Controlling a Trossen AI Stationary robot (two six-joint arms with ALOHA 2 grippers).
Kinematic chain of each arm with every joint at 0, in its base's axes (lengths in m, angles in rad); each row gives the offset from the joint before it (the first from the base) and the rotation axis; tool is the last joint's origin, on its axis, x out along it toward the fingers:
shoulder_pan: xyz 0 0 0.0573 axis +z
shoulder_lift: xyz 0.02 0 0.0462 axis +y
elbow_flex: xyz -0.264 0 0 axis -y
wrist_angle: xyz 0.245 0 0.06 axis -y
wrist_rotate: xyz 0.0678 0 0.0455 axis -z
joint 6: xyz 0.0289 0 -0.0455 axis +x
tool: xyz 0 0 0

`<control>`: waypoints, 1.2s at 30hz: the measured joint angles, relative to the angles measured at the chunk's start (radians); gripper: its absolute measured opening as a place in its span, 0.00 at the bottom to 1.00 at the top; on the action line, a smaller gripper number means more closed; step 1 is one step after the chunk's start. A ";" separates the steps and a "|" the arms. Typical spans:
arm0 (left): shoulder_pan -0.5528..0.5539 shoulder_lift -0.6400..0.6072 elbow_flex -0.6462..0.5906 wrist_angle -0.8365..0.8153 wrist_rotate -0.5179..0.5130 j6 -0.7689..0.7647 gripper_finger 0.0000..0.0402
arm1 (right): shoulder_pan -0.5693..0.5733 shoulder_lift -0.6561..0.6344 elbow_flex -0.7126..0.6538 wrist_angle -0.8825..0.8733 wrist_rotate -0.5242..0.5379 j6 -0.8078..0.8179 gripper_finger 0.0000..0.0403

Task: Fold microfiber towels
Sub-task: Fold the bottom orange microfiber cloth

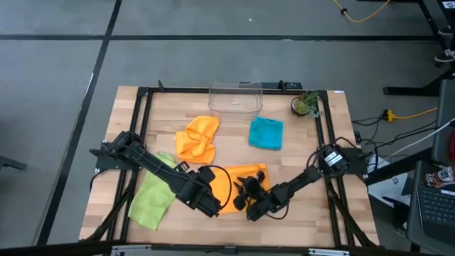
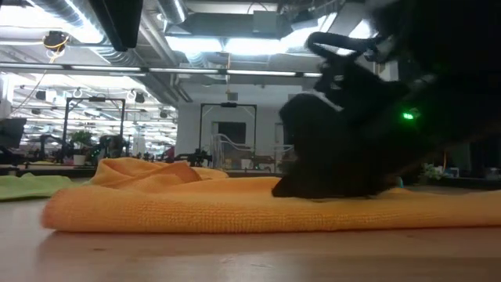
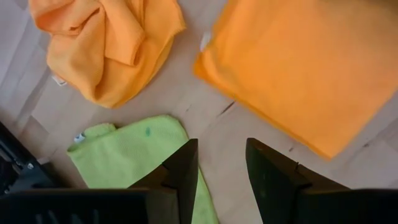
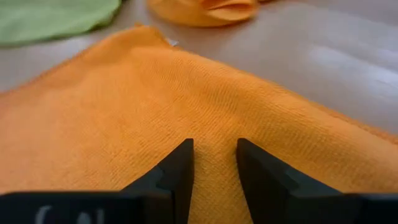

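A flat orange towel (image 1: pixel 226 190) lies at the table's near middle; it also shows in the low view (image 2: pixel 196 207). My right gripper (image 1: pixel 247 195) is open and low over it (image 4: pixel 211 155). My left gripper (image 1: pixel 212 205) is open and empty, raised above the bare wood between this towel (image 3: pixel 298 68) and the lime green towel (image 3: pixel 137 149). A crumpled orange towel (image 1: pixel 197 139) lies farther back, a teal towel (image 1: pixel 266 133) to its right. The green towel (image 1: pixel 153 195) lies at the near left. My right gripper comes at the flat orange towel slanting down from the table's near right. In the low view its dark underside rests on the towel's upper face (image 2: pixel 313 196). Orange cloth shows between the open fingers (image 4: pixel 180 165). The towel lies flat on the table.
A clear plastic bin (image 1: pixel 235 97) stands at the far middle, and a small potted plant (image 1: pixel 307 104) at the far right. Black frame rails (image 1: pixel 142 128) run along the table's sides. Bare wood shows between the towels (image 1: pixel 234 146).
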 joint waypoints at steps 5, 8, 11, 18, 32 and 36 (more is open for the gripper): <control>0.004 0.000 0.000 0.000 -0.001 0.006 0.32 | -0.038 -0.022 0.001 0.036 -0.146 -0.338 0.31; 0.007 0.000 0.000 -0.004 -0.001 0.008 0.32 | -0.081 -0.058 0.001 0.042 -0.311 -0.557 0.31; 0.007 0.000 0.000 -0.005 -0.002 0.010 0.32 | -0.136 -0.087 0.001 0.069 -0.583 -0.784 0.31; 0.006 0.000 0.000 -0.005 -0.002 0.034 0.32 | -0.285 -0.116 0.000 0.051 -1.000 -1.050 0.31; 0.008 0.000 0.000 -0.006 -0.013 0.080 0.32 | -0.468 -0.197 0.081 -0.272 -1.376 -1.075 0.31; 0.009 0.000 -0.001 -0.003 -0.019 0.080 0.32 | -0.428 -0.310 0.151 -0.335 -1.279 -0.985 0.31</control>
